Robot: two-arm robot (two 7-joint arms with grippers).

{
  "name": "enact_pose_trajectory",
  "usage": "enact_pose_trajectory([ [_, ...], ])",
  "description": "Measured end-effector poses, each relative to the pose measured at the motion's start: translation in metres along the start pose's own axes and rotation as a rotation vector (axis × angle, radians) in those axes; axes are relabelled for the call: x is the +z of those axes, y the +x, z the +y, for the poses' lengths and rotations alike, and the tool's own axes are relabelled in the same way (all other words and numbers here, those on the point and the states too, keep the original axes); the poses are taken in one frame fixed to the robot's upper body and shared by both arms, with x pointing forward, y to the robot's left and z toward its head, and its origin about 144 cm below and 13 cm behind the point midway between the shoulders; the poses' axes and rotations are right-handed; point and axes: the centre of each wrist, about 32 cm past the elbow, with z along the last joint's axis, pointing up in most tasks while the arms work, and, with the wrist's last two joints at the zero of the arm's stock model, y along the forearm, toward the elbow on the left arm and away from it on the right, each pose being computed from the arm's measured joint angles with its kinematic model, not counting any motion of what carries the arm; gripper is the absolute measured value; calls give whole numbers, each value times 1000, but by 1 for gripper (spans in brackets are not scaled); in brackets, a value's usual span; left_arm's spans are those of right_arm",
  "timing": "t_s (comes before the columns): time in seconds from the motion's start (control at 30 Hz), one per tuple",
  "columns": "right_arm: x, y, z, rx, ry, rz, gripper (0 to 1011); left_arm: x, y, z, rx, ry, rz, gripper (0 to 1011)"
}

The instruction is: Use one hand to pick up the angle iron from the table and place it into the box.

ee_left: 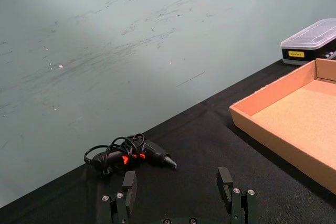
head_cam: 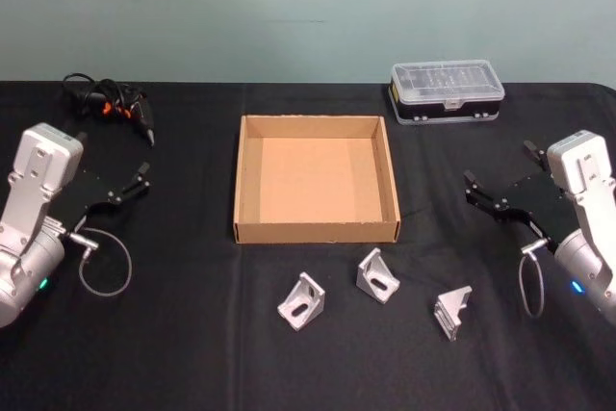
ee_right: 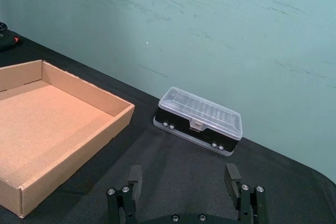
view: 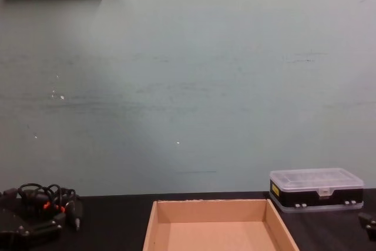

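We hold our right gripper (head_cam: pixel 500 165) open and empty above the table (head_cam: pixel 192 353) — the left gripper (head_cam: pixel 114 155) likewise. Between them sits the box (head_cam: pixel 316 232); three angle irons (head_cam: pixel 377 275) lie outside it on the table, nearer the right gripper.

You have a matte black table (head_cam: pixel 192 363) under everything. On it the box (head_cam: pixel 316 231) is plain tan cardboard, a shade warmer and more orange on its inner floor. The three angle irons (head_cam: pixel 301 301) are pale silver-grey bare metal. Your left gripper (ee_left: pixel 177 178) and right gripper (ee_right: pixel 184 172) are both black, dotted with small silver screw heads. The arms (head_cam: pixel 38 190) behind them are light silver-grey, each with a small blue-green light. The case (head_cam: pixel 447 91) is black under a clear lid, with a yellow label. The corded tool (head_cam: pixel 111 108) is black with orange-red marks. The wall (view: pixel 188 86) is pale green, faintly scuffed.
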Motion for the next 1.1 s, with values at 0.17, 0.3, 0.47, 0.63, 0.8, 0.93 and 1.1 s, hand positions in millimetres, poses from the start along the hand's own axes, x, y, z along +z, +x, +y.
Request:
enact_pose_trajectory([
  [0.17,0,0,0,0,0,0,1003,0,0,0,0,0,0,1011],
  [0.3,0,0,0,0,0,0,1003,0,0,0,0,0,0,1011],
  [0.47,0,0,0,0,0,0,1003,0,0,0,0,0,0,1011],
  [0.63,0,0,0,0,0,0,1003,0,0,0,0,0,0,1011],
  [0.8,0,0,0,0,0,0,1003,0,0,0,0,0,0,1011],
  [0.93,0,0,0,0,0,0,1003,0,0,0,0,0,0,1011],
  [1.1,0,0,0,0,0,0,1003,0,0,0,0,0,0,1011],
])
